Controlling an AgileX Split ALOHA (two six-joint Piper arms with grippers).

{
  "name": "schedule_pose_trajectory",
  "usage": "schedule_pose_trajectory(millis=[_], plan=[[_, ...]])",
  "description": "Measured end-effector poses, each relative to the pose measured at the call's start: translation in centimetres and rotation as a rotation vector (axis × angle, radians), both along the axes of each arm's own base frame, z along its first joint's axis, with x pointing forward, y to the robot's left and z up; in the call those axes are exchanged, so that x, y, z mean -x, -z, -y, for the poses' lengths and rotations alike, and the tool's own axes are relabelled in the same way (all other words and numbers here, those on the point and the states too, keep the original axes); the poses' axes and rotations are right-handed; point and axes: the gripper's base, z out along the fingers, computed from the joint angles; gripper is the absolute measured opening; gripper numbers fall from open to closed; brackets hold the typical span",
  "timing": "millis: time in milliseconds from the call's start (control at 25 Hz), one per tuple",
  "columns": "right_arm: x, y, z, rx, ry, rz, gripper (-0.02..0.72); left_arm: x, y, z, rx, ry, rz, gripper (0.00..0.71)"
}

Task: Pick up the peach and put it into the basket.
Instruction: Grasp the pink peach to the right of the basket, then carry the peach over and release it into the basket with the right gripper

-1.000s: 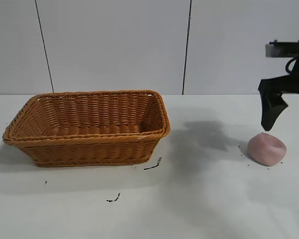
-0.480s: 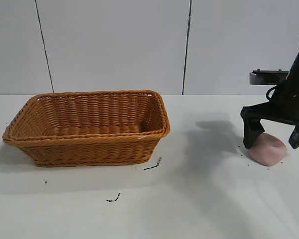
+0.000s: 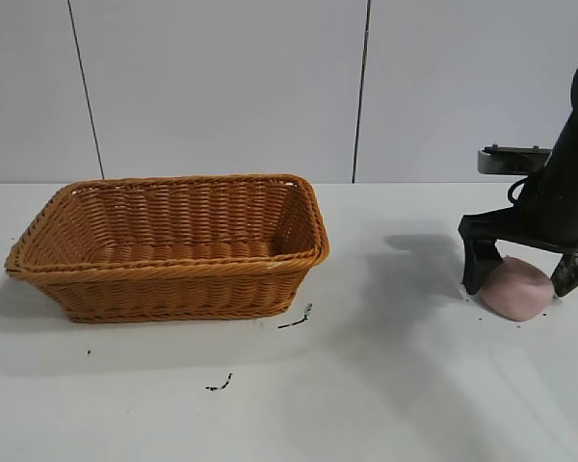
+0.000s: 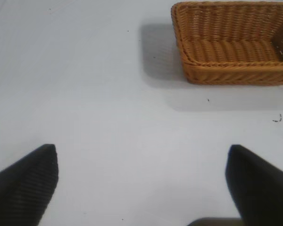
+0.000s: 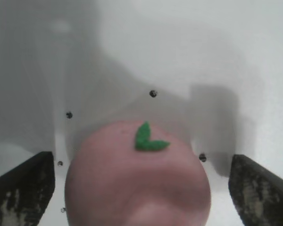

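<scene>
Landmark for these notes: the basket (image 3: 170, 246), sitting on the white worktop (image 3: 385, 385) with its opening facing up.

The peach (image 3: 516, 290) is lying on the worktop well to the right of the basket, near the exterior view's right edge, apart from the wicker. The right gripper (image 3: 520, 272) is standing down over it, jaws spread wide and straddling the fruit: one dark finger (image 3: 478, 266) is standing on the basket side of the peach, the other (image 3: 570, 273) on the far side. Whether either finger is touching the pink surface cannot be told from this angle.

The right wrist view is looking straight down between the jaws. The peach (image 5: 137, 181) is filling the middle, with a small green leaf (image 5: 147, 139) on its upper surface (two lobes, bright green). Both fingertips (image 5: 23, 188) are showing at the frame's outer edges, with white worktop visible between each and the fruit, so the jaws are wide and nothing is being squeezed. A few small dark specks (image 5: 153, 93) are dotting the worktop around the peach.

The left gripper (image 4: 141, 186) is hovering over bare worktop, well away from the basket (image 4: 233, 43), jaws also wide, nothing between them.

Small dark scraps (image 3: 297, 320) are lying on the worktop just in front of the basket's right front corner, with another (image 3: 220, 384) farther forward.
</scene>
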Motion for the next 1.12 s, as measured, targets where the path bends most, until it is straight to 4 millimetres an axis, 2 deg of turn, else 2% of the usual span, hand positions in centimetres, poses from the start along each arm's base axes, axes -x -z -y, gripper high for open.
schedule_pose_trajectory(millis=[40,80,200,280,320,360,400,480,560,600,800,880,1000,1120], plan=[[0.1,0.0,0.0,-0.001,0.000,-0.007,0.673,0.0,0.0,0.0,0.000,0.000,0.000,0.693],[0.1,0.0,0.0,-0.001,-0.002,-0.014,0.622,0.0,0.0,0.0,0.000,0.000,0.000,0.693],[0.2,0.0,0.0,-0.002,-0.002,-0.020,0.378,0.0,0.0,0.0,0.000,0.000,0.000,0.693],[0.2,0.0,0.0,-0.003,-0.002,-0.019,0.158,0.0,0.0,0.0,0.000,0.000,0.000,0.693],[0.1,-0.1,0.0,-0.005,0.000,-0.014,0.076,0.0,0.0,0.0,0.000,0.000,0.000,0.693],[-0.1,-0.5,-0.1,-0.006,0.000,-0.006,0.013,0.0,0.0,0.0,0.000,0.000,0.000,0.693],[-0.1,-0.8,-0.1,-0.006,-0.002,-0.005,-0.013,0.0,0.0,0.0,0.000,0.000,0.000,0.693],[-0.3,-1.8,-0.1,-0.007,-0.010,-0.004,-0.011,0.0,0.0,0.0,0.000,0.000,0.000,0.693],[-0.8,-3.6,-0.1,-0.009,-0.018,0.016,-0.011,0.0,0.0,0.0,0.000,0.000,0.000,0.693],[-1.1,-5.0,-0.1,-0.009,-0.022,0.033,-0.011,0.0,0.0,0.0,0.000,0.000,0.000,0.693],[-1.7,-14.5,-0.2,-0.015,-0.035,0.188,-0.011,0.0,0.0,0.0,0.000,0.000,0.000,0.693],[-1.7,-17.2,-0.3,-0.019,-0.032,0.230,-0.011,0.0,0.0,0.0,0.000,0.000,0.000,0.693],[-2.1,-19.7,-0.7,-0.024,-0.030,0.262,-0.011,0.0,0.0,0.0,0.000,0.000,0.000,0.693],[-2.3,-21.9,-2.9,-0.030,-0.079,0.316,-0.011,0.0,0.0,0.0,0.000,0.000,0.000,0.693]])
